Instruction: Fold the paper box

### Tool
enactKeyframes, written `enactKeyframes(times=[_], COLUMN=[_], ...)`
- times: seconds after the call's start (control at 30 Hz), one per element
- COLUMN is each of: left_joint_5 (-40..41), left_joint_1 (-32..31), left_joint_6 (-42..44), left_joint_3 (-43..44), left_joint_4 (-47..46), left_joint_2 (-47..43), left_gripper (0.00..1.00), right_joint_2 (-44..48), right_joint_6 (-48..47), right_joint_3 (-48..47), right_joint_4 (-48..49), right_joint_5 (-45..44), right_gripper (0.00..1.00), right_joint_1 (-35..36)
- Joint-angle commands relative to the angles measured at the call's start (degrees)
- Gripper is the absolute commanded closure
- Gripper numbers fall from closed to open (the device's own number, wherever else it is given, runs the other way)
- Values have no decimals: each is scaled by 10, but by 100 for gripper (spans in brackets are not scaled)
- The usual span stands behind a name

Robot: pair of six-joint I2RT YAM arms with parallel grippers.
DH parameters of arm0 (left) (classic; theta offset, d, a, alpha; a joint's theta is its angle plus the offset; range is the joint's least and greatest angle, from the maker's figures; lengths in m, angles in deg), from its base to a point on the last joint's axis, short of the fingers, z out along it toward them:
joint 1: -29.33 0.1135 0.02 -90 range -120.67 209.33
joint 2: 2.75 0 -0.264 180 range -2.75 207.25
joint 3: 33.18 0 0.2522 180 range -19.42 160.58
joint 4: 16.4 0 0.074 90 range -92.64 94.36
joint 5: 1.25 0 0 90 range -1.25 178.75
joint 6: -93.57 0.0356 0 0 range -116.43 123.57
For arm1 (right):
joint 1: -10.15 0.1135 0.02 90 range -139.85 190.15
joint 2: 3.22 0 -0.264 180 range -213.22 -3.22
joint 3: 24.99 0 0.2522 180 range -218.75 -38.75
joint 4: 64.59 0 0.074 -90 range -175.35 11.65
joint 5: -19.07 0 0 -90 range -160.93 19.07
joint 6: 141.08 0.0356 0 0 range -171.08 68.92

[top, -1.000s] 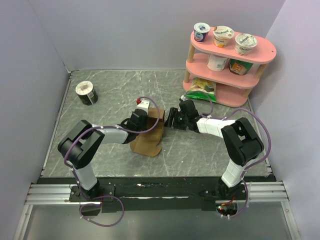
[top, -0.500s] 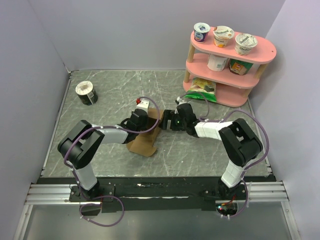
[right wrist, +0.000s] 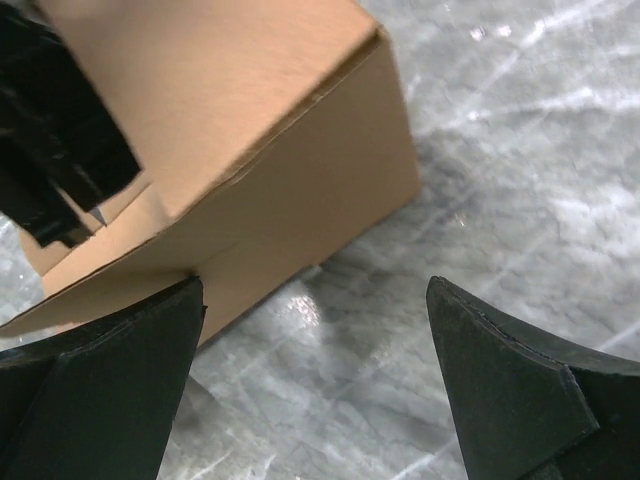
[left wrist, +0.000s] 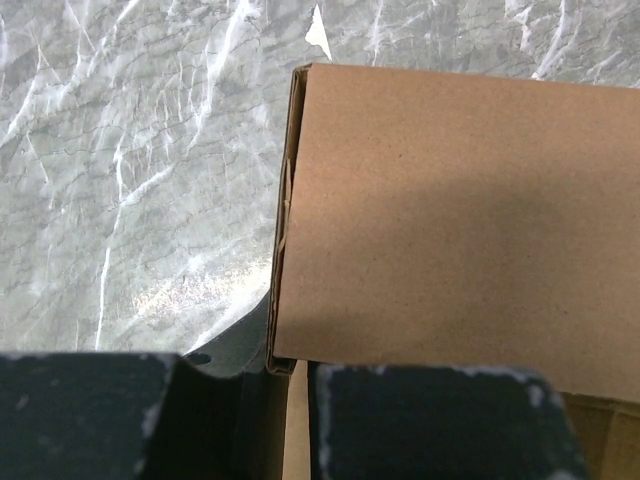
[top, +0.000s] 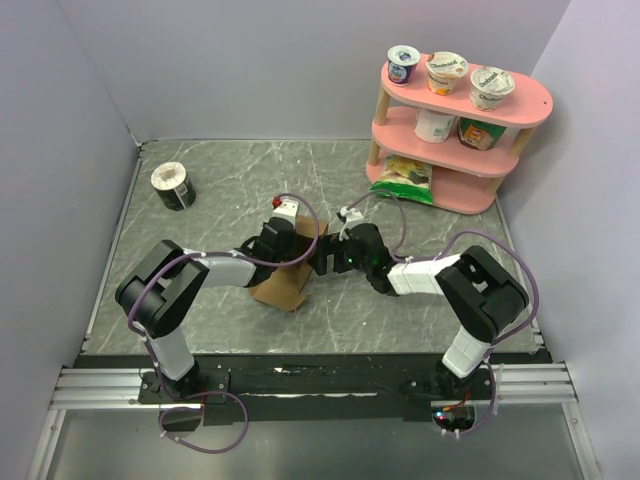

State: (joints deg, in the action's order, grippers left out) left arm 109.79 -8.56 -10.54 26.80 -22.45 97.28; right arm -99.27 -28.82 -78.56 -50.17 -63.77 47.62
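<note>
Box (top: 283, 287) sits mid-worktop (top: 200, 225), long axis seemingly running near-left to far-right; left gripper (left wrist: 296, 380) is clamped on one cardboard edge; right gripper (right wrist: 315, 300), spread wide, faces its right side from just beside, probably the free arm for folding.

The paper box (top: 283, 288), plain brown unprinted cardboard, is sitting on the worktop (top: 220, 195) near the centre of the top view, partly folded into a cuboid. Its flat panels are meeting at creased edges, with one side seam gaping slightly.
</note>
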Motion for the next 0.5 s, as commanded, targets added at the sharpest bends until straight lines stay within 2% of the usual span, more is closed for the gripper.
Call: enactKeyframes(times=[0.0,0.2,0.37,0.47], left_joint_5=[-72,-58,-54,-53], left_joint_1=[-16,-15,-13,-13], left_joint_6=[-7,-12,-14,-15], left_joint_3=[4,7,11,29], left_joint_4=[24,43,62,91], left_joint_2=[2,-3,-25,-59], left_gripper=[87,87,85,75], right_joint_2=[26,81,145,176], right_joint_6=[-5,26,48,62], right_joint_3=[3,32,90,109], right_joint_4=[135,73,55,35], right_joint_5=[35,-21,-27,-25], right_gripper=[0,0,2,4], right_joint_1=[16,16,16,17])
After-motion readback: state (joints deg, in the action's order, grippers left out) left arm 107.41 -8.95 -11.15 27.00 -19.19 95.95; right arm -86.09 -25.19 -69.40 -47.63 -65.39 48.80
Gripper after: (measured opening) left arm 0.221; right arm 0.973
